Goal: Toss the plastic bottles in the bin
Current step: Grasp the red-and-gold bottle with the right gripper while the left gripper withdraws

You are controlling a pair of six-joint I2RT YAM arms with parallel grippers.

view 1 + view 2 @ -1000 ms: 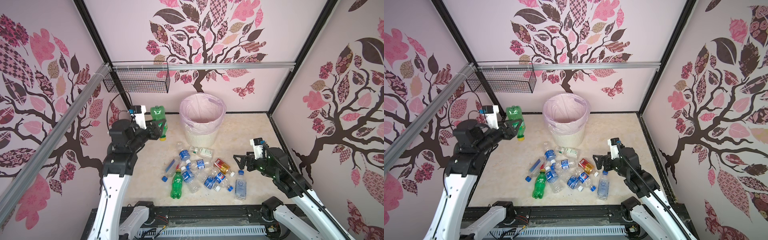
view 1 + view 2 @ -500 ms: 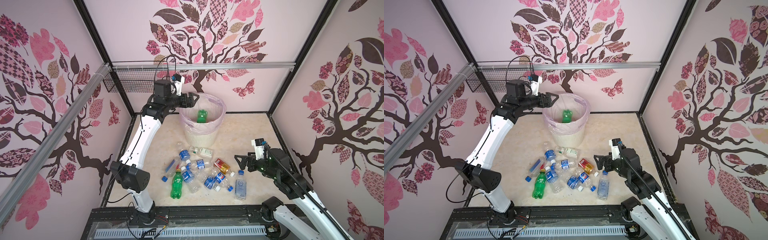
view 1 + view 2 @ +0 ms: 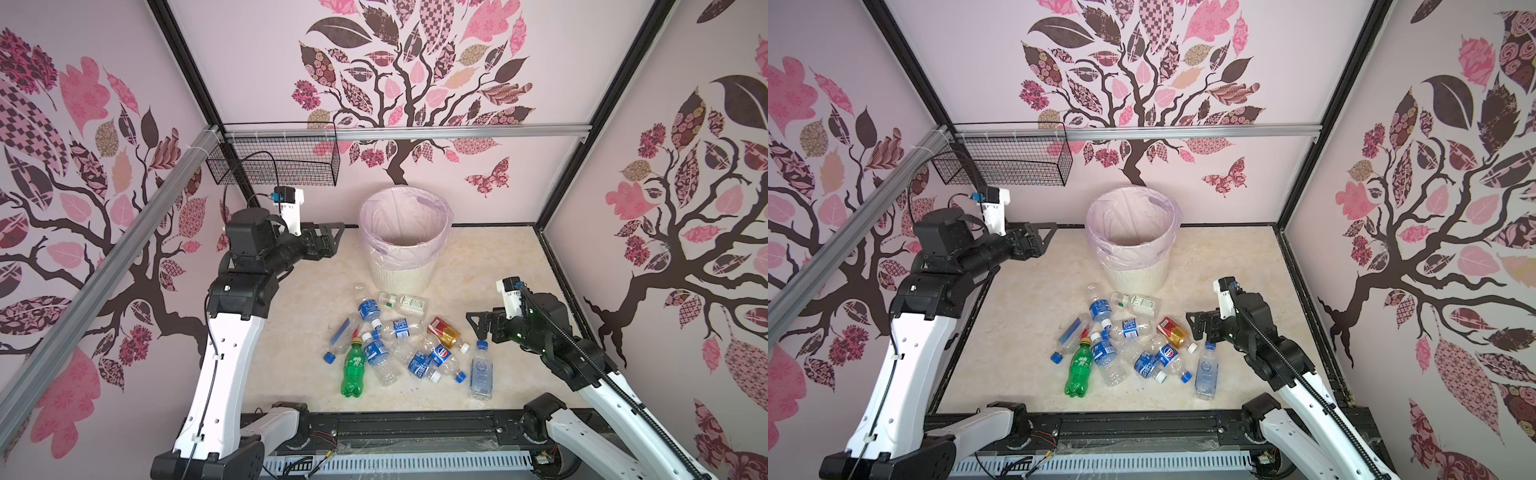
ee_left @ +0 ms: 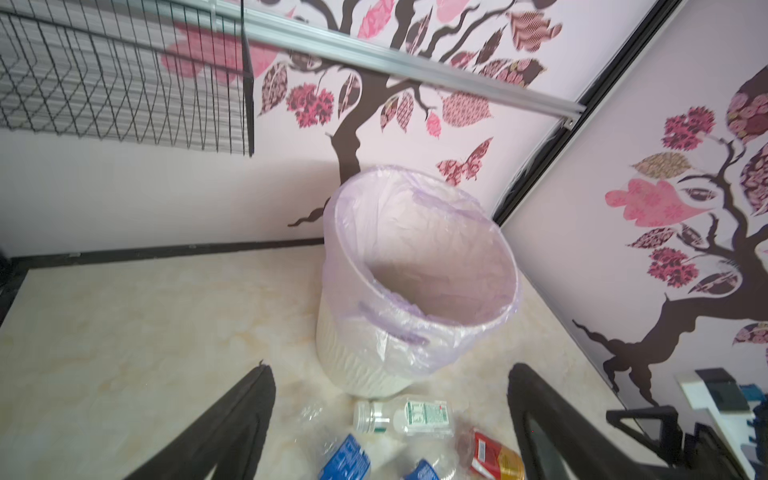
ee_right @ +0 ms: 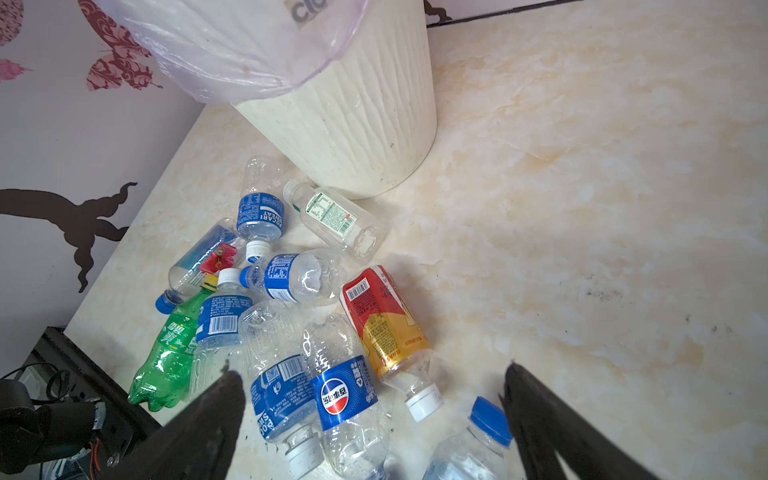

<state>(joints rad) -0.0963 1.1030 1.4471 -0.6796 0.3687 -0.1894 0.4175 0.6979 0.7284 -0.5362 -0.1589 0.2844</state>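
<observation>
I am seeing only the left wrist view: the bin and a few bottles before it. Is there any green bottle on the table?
Observer: Yes, one green bottle lies at the near left edge of the pile, yellow cap toward the bin.
Operator: Does the right gripper hold something?
Observer: No. The right gripper hovers open and empty at the pile's right side.
Operator: What lies at that right end?
Observer: A clear bottle with a blue cap, cap toward the right gripper.
</observation>
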